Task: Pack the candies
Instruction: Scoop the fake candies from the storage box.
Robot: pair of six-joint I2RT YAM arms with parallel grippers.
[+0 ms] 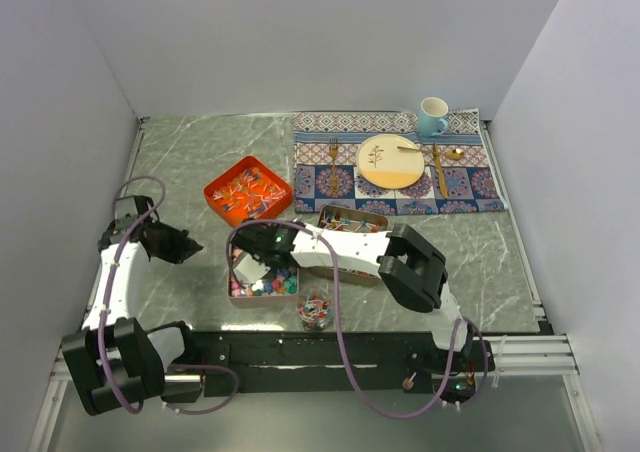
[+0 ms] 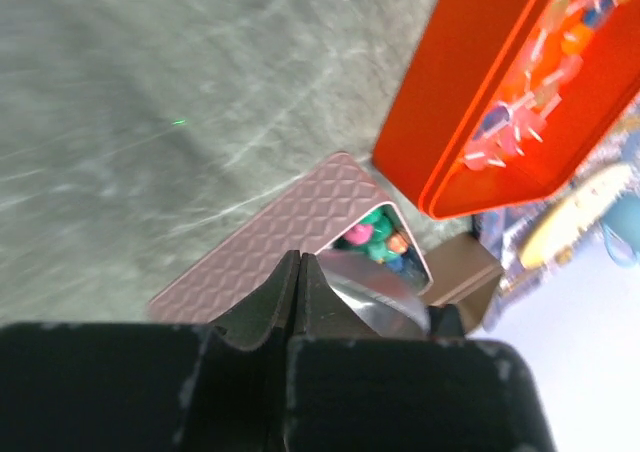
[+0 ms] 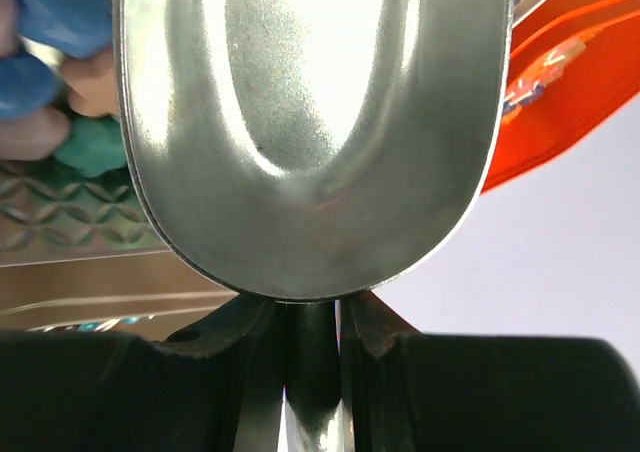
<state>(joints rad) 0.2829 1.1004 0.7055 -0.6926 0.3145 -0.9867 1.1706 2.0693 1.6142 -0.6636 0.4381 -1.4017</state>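
Note:
Chunky pink, green and blue candies [image 1: 265,285] fill a pinkish quilted box [image 1: 236,297] near the front middle. My right gripper [image 1: 250,260] is shut on the handle of a metal scoop [image 3: 310,122], whose bowl hangs over those candies [image 3: 50,32]. Slim wrapped candies lie in an orange tray [image 1: 248,192] and in a second brown box [image 1: 350,218]. A small clear cup [image 1: 315,312] with a few candies stands by the front edge. My left gripper [image 1: 196,248] is shut and holds nothing, left of the quilted box [image 2: 270,237]; the candies [image 2: 375,237] and scoop [image 2: 380,297] show beyond its tips [image 2: 300,262].
A patterned placemat [image 1: 470,187] at the back right carries a plate [image 1: 390,161], a fork [image 1: 333,162], a spoon [image 1: 440,167] and a blue mug [image 1: 432,117]. White walls close in the left, back and right sides.

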